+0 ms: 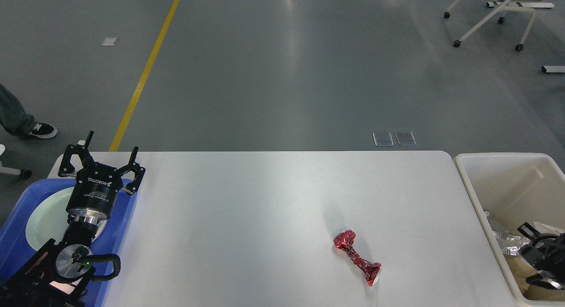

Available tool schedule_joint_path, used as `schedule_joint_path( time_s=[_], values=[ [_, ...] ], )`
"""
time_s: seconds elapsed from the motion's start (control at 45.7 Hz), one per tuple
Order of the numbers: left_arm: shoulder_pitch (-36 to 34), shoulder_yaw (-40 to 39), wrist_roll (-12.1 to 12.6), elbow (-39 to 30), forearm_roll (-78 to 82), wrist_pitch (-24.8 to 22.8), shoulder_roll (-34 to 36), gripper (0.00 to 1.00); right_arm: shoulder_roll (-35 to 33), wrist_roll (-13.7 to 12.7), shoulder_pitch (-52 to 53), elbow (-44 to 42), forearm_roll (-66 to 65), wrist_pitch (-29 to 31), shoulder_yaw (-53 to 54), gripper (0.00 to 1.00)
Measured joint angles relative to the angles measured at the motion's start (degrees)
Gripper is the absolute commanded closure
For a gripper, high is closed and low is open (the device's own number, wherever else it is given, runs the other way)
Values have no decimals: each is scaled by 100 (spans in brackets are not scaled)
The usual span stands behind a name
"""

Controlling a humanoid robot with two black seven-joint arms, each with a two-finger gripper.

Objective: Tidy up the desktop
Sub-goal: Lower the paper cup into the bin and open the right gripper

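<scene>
Desktop (265, 201): one crumpled wrapper (356, 256) (red).

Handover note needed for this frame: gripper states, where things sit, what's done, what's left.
Left gripper: open, empty, hovering over the blue plastic tray holding a pale round plate.
Right gripper: low inside the cream plastic bin; open or shut cannot be told.
Crumpled silver foil lies in the bin.
Left: the crumpled red wrapper lying on the white desktop, right of centre, nearer the bin.

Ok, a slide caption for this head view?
Crumpled red wrapper left on the white rectangular desktop; left gripper open above the blue plastic tray.
</scene>
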Motion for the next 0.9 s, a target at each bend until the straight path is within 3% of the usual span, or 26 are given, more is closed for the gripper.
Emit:
schedule_joint_path(
  time_s=[0.022, 0.044, 0.284, 0.897],
  values=[
    [0, 0, 0, 0, 0, 0, 0, 4, 0, 0, 0, -1, 0, -6, -3, 6],
    [0, 0, 0, 0, 0, 0, 0, 4, 0, 0, 0, -2, 0, -16, -5, 0],
    [0, 0, 0, 0, -1, 0, 0, 4, 0, 0, 17, 28, -11, -453, -6, 0],
    [0, 1, 6, 0, 0, 0, 0, 4, -232, 0, 498, 335, -509, -303, -97, 0]
  ],
)
